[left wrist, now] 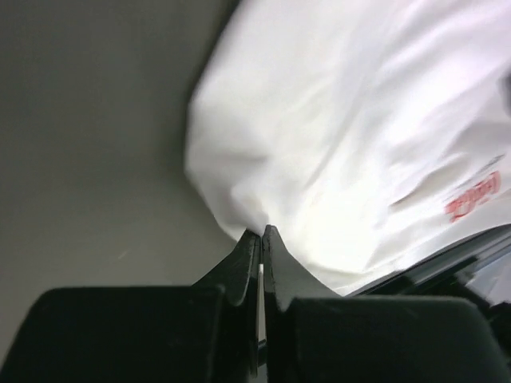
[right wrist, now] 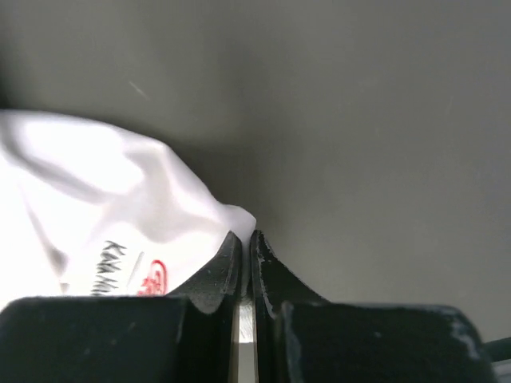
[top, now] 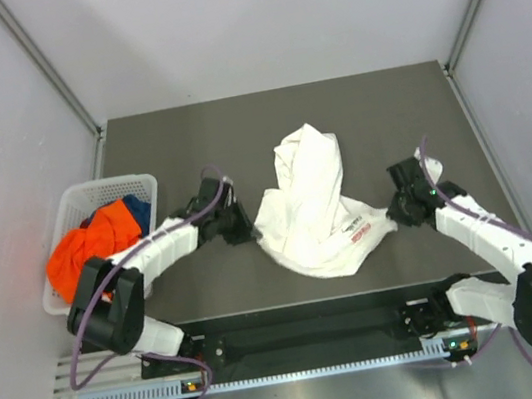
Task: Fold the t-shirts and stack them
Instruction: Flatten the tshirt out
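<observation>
A crumpled white t-shirt (top: pixel 313 207) with a small red print lies in the middle of the dark table. My left gripper (top: pixel 249 231) is shut on the shirt's left edge; in the left wrist view the white t-shirt (left wrist: pixel 359 136) bunches right at the left gripper (left wrist: pixel 261 233). My right gripper (top: pixel 392 212) is shut on the shirt's right corner, and the right wrist view shows the white t-shirt (right wrist: pixel 104 207) pinched in the right gripper (right wrist: pixel 246 236). An orange t-shirt (top: pixel 82 251) and a dark blue t-shirt (top: pixel 131 211) lie heaped in the basket.
A white plastic lattice basket (top: pixel 79 201) stands at the table's left edge beside the left arm. Grey walls close in the table (top: pixel 188 151) at the left, right and back.
</observation>
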